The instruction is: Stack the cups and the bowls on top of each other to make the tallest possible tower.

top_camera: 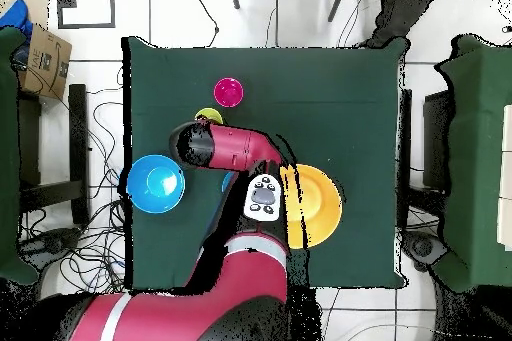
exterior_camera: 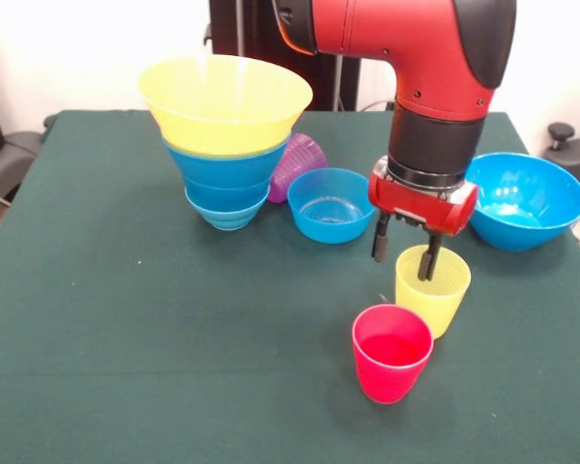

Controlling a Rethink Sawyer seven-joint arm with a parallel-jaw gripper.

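Two cups stand upright at the near side of the table (exterior_camera: 97, 319) in the front view: a red cup (exterior_camera: 391, 352) nearest the camera and a yellow cup (exterior_camera: 433, 288) just behind it to the right, the two almost touching. The gripper (exterior_camera: 404, 253) is lowered over the yellow cup with its fingers fully parted; one finger (exterior_camera: 428, 261) appears dipped inside the rim and the other (exterior_camera: 379, 238) is held outside it, so the far-left wall seems straddled but is not seen to be clamped yet. The tower (exterior_camera: 225, 135) is seen at the far left, blue bowls below and a wide yellow bowl (exterior_camera: 222, 97) on top. A purple cup (exterior_camera: 298, 164) lies on its side just right of it, then a small blue bowl (exterior_camera: 330, 204), and a large blue bowl (exterior_camera: 525, 199) at the far right.

Several risks are judged likely from here. A grip on one thin wall could let the ribbed cup swing or slip during a lift. The red cup, being so close, could be knocked over by the rising cup. The tower widens upward and looks top-heavy, so it could be toppled by an off-centre placement.
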